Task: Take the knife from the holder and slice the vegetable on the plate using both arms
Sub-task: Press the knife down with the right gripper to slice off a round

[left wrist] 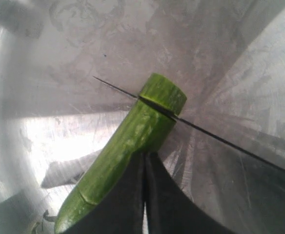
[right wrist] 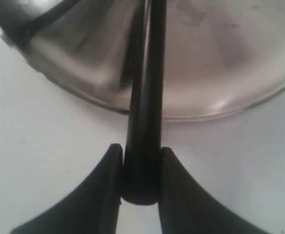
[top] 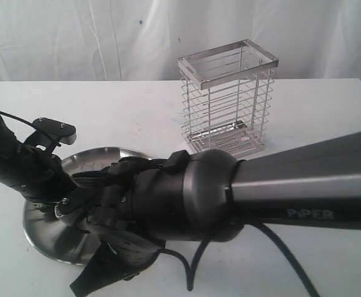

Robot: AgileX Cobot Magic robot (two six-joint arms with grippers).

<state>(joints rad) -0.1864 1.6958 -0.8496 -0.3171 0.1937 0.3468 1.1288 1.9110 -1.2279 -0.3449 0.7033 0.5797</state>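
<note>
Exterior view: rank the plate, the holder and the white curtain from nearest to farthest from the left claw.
1. plate: directly under the left claw, at front left.
2. holder: farther back and to the right, standing on the table.
3. white curtain: beyond the table's far edge.

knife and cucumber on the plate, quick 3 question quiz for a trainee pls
1. True or false: the knife stands in the holder.
2. Where does the blade meet the vegetable? A) near the flat end away from the left end effector B) at its middle C) nowhere, it hovers clear
3. Fill in: the right end effector is shut on the knife's ____.
Key: 1 false; 2 A; 3 handle.
</note>
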